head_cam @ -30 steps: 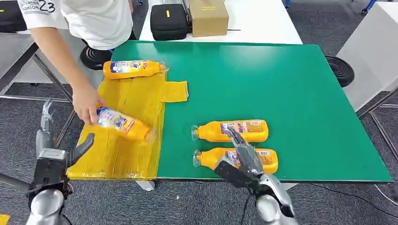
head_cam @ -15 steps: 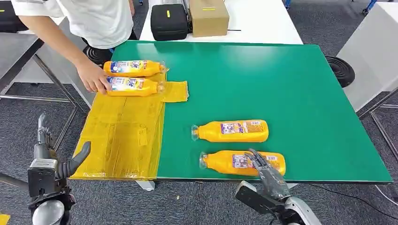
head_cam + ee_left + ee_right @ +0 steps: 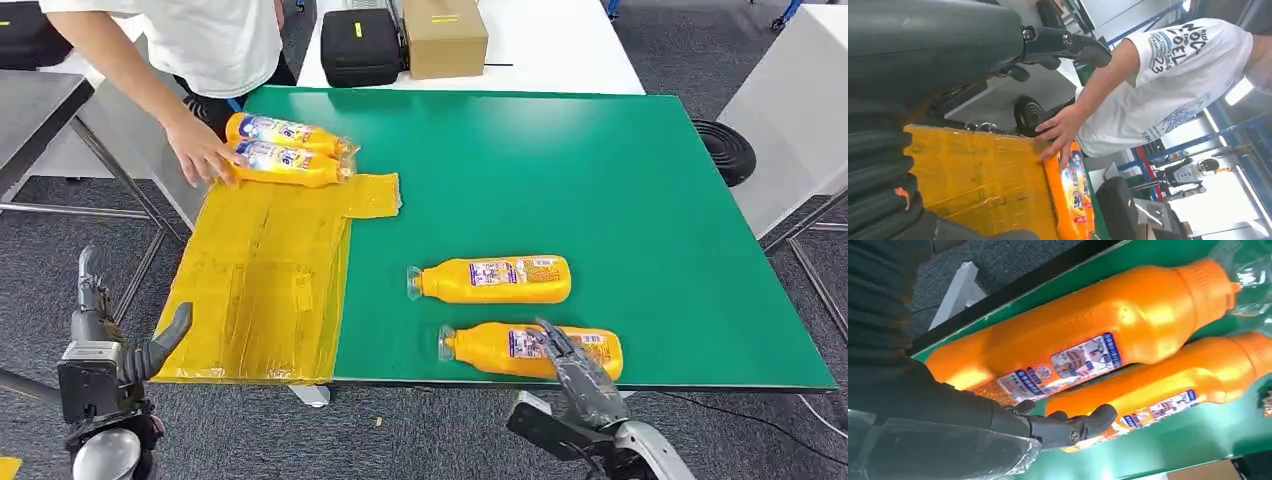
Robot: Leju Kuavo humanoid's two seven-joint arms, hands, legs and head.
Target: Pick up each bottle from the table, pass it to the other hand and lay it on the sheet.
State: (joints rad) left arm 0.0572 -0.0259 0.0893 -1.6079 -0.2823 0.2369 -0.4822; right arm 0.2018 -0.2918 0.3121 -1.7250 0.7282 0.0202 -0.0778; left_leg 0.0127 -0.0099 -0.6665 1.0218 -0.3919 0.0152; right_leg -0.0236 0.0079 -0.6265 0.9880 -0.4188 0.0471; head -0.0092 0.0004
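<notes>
Green table is filling the head view, with a yellow sheet lying over its left edge. Two orange bottles are lying on the green: the far bottle, and the near bottle by the front edge. Right hand is hanging just off that edge, fingers spread, tips over the near bottle's middle, gripping nothing. Left hand is hovering off the sheet's near corner, fingers apart, empty. A person's hand is touching two more bottles at the sheet's far end (side by side). Left wrist view: person's hand on a bottle beside the sheet. Right wrist view: dark fingers are reaching over the near bottle, contact unclear.
</notes>
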